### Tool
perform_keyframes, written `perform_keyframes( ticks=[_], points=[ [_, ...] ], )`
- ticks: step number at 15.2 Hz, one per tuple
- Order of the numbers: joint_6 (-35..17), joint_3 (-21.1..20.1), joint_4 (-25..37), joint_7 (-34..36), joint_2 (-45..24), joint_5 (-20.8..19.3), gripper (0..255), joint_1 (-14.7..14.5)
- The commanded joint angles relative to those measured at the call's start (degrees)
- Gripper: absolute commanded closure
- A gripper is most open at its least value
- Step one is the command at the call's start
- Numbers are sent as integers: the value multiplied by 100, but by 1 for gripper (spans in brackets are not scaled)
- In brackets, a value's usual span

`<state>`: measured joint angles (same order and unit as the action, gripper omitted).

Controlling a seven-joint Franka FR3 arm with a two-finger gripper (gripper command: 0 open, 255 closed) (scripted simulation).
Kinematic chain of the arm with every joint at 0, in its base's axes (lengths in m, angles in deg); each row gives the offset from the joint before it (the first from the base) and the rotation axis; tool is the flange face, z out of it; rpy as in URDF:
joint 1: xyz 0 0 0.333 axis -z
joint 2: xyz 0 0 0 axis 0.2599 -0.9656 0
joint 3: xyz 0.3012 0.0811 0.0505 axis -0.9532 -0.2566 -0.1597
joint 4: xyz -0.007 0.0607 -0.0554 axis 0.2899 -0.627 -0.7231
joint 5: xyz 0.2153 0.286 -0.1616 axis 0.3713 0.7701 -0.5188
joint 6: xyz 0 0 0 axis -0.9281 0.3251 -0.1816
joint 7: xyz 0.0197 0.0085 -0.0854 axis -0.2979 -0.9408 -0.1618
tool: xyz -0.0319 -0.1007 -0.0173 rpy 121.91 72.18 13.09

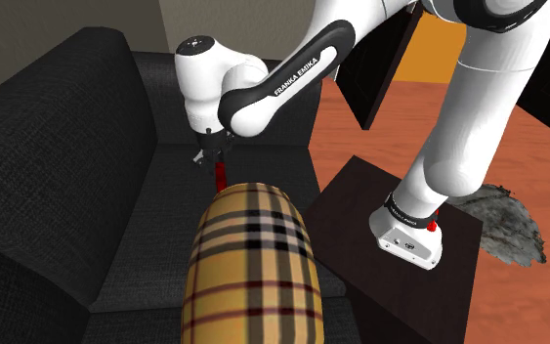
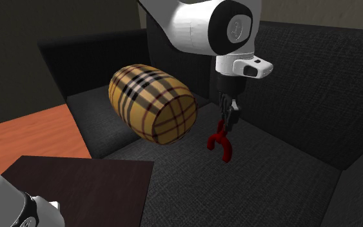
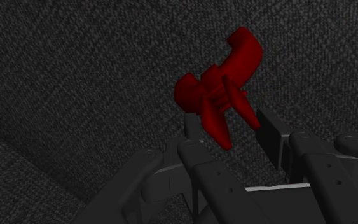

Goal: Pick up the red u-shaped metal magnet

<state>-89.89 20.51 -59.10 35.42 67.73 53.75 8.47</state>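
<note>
Dark grey woven sofa (image 1: 58,176), with seat, back and one armrest in the shoulder view; its seat and back (image 2: 289,97) also show in the second exterior view. Item 1: red U-shaped magnet (image 2: 221,143), hanging under the fingers (image 2: 229,115) over the middle of the sofa seat, its two legs pointing down and toward the second exterior view's right. Whether it clears the seat fabric cannot be told. In the shoulder view the magnet (image 1: 221,177) shows as a short red strip just beneath the black fingers (image 1: 209,156), behind the far end of the cushion. In the wrist view the magnet (image 3: 222,89) sits between the two fingers (image 3: 269,130), which are closed onto it and clasp its middle, with the curved end reaching beyond the tips. Item 2: roll-shaped cushion (image 2: 153,103), tan plaid with black, red and white lines, lying on the seat just beside the magnet on the second exterior view's left, not touching it; the same cushion (image 1: 253,264) fills the shoulder view's lower middle. Item 3: white arm (image 1: 292,68) reaching from its dark brown stand (image 1: 351,210) over the sofa. Item 4: orange-brown wooden floor (image 1: 351,142) beside the sofa. Item 5: grey shaggy rug (image 1: 507,225) past the stand.
</note>
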Motion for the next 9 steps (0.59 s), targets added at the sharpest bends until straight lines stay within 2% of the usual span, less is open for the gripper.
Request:
perform_keyframes(
  ticks=[1,9],
  points=[
    [-5,1,-1,6,-6,-6,255,-3],
    [55,-11,6,-46,60,46,255,19]
  ],
)
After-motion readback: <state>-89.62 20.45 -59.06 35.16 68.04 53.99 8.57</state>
